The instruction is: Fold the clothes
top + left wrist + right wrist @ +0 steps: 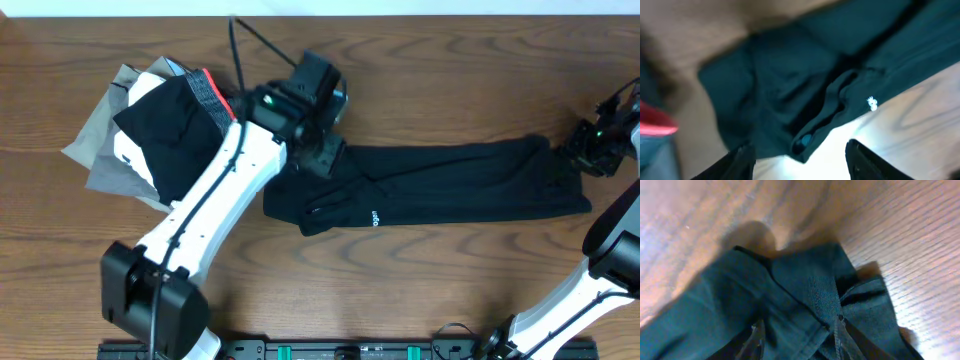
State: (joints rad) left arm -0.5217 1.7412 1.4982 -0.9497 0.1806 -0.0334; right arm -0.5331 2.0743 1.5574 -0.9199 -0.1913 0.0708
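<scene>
The left end effector [802, 159], nearest the lens, hangs wide and empty. Beneath it the black shirt [450, 180] lies as a long band on the bench [450, 300], probably ready for a crosswise fold. The right end effector [799, 336] stands half-open astride the opposite hem. The white logo [872, 103] lies just ahead of the left fingers [742, 161].

Black shirt [450, 185]: soft thin fabric, folded into a long narrow band. Laid flat, lengthwise, from mid-worktop [450, 290] out to the right edge. Left end bunched and creased; right end rumpled. Small white lettering [375, 216] seen left of centre, by the band's near edge.
</scene>
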